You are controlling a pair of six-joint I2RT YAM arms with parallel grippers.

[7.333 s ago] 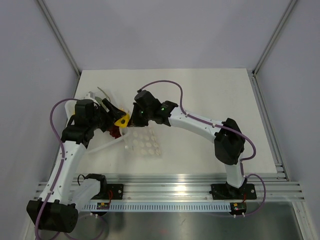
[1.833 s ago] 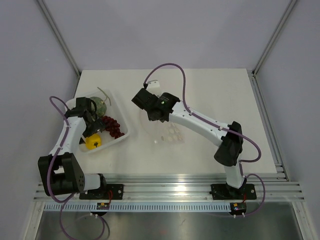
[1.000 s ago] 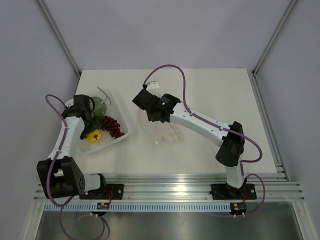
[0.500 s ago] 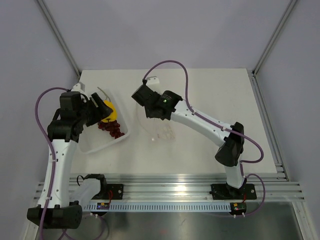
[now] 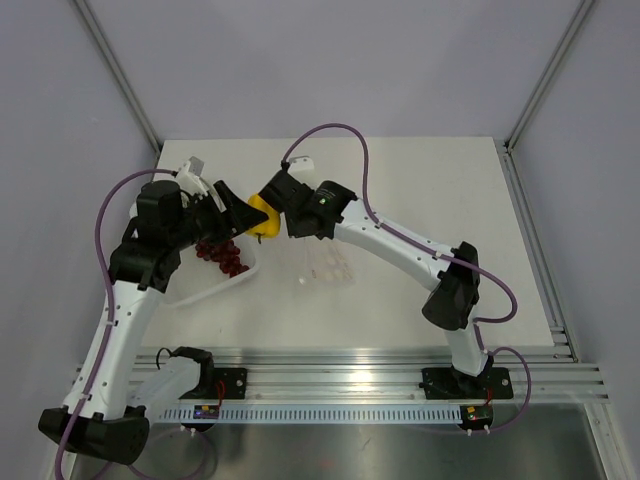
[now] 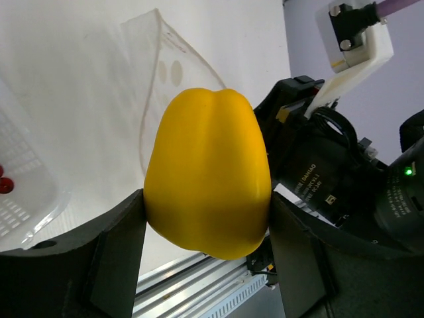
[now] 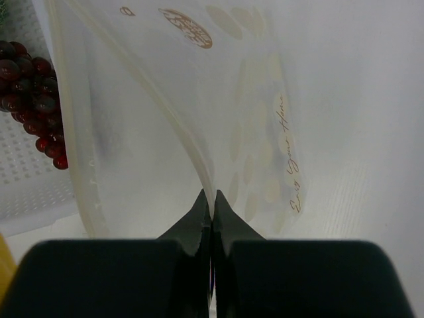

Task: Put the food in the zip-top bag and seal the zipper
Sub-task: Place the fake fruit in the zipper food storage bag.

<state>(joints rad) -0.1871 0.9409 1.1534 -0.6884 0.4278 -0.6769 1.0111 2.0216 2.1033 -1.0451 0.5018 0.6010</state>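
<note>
Top external view: both arms meet left of centre over the tabletop [image 5: 430, 190]; the white tray [image 5: 195, 290] with its red grapes [image 5: 222, 255] sits under the left arm.
Left fingers [image 6: 119, 258]: spread fairly wide, clamped on the two flanks of the yellow toy fruit [image 6: 207, 172], which is lobed like a pepper.
Right fingers [image 7: 197, 218]: pressed fully together, pinching the zip-top bag [image 7: 252, 132] at its zipper [image 7: 165, 116]. One lip is lifted and the rest drapes down toward the tabletop.
Fruit position: off the tabletop, just beside the bag mouth and the right wrist, not yet inside.
Bag position: right of the tray, mouth gaping toward the tray side.
Step in hand (my reading): feeding the yellow fruit through the mouth.
Progress (my reading): early; no food shows inside the bag and the zipper is unsealed.
To do it well: keep the lifted lip high and steady. Bring the fruit in under it, along the bag's length. Go past the zipper strip before spreading the left fingers, so the fruit drops inside rather than on the rim.
Watch for: floppy film folding shut against the fruit, or the fruit rolling back out of the mouth.
</note>
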